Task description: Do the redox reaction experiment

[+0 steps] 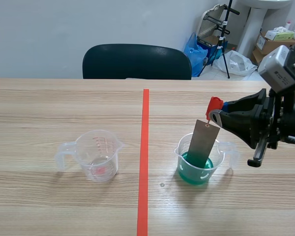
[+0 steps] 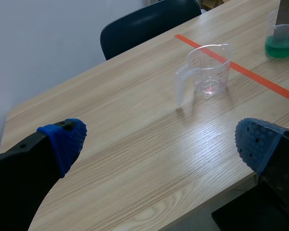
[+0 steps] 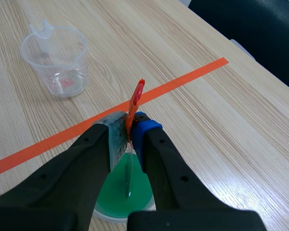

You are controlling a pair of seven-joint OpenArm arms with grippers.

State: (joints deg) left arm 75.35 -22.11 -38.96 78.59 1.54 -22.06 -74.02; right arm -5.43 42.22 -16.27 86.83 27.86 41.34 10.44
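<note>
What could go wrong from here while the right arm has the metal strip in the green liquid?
1. The right gripper pinches the metal strip only at its top end, by the red tag; it could pivot or slip and drop into the green liquid.
2. The strip stands tilted inside the plastic cup; a sideways move might lever against the rim and tip it, spilling.

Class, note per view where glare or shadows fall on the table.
Scene view: soft shadows beside the empty measuring cup and the cup of green liquid. Left wrist view: pale sheen on the table ahead of the left claw. Right wrist view: no glare near the metal strip.
</note>
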